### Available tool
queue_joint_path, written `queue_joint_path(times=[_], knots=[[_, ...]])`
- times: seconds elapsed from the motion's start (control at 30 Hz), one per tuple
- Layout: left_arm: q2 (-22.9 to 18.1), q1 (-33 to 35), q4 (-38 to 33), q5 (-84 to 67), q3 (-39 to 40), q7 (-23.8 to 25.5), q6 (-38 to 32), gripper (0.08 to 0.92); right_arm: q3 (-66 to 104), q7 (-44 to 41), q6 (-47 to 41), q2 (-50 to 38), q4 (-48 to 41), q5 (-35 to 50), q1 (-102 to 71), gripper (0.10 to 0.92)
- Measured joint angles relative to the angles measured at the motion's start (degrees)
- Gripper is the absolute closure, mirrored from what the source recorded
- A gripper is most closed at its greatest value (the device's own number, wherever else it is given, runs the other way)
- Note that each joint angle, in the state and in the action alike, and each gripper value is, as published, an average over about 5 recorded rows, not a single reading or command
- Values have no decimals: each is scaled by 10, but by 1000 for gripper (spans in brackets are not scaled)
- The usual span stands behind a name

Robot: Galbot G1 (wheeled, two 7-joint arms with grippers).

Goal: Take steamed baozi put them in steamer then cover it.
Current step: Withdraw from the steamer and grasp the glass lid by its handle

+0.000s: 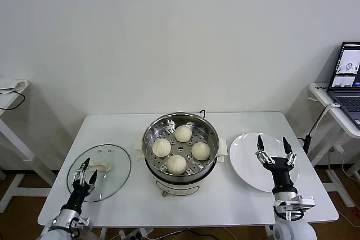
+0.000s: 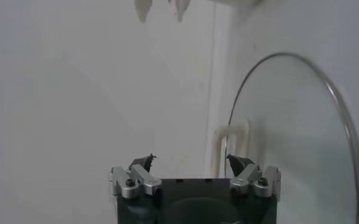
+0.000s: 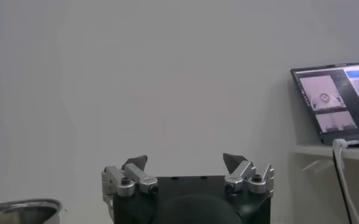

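At the table's near edge, the left gripper [image 1: 86,173] hovers with its fingers spread over the near part of the glass cover [image 1: 107,161], holding nothing. The cover lies flat on the white table [image 1: 236,198], left of the steamer, its white handle [image 1: 101,167] just beyond the fingertips. On the right, the right gripper [image 1: 274,149] points forward over the empty white plate [image 1: 247,164], jaws wide apart and also empty. Between them stands the uncovered stainless-steel steamer [image 1: 180,145], with four steamed baozi [image 1: 176,163] resting on its perforated tray. Farther right, a laptop [image 1: 349,74] with a lit screen sits on a side desk [image 1: 332,105]. A plain white wall [image 1: 169,37] closes the scene.
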Motion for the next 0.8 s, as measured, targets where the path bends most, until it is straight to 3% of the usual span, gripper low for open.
queue_joint_path(times=[0.7,0.8], knots=[[2,-82,77,48,18,-15,24,180,-5,0,4,2,-7,-9,0,203],[2,-89,85,50,20,-19,24,226,-4,0,6,2,-7,-11,-1,203]])
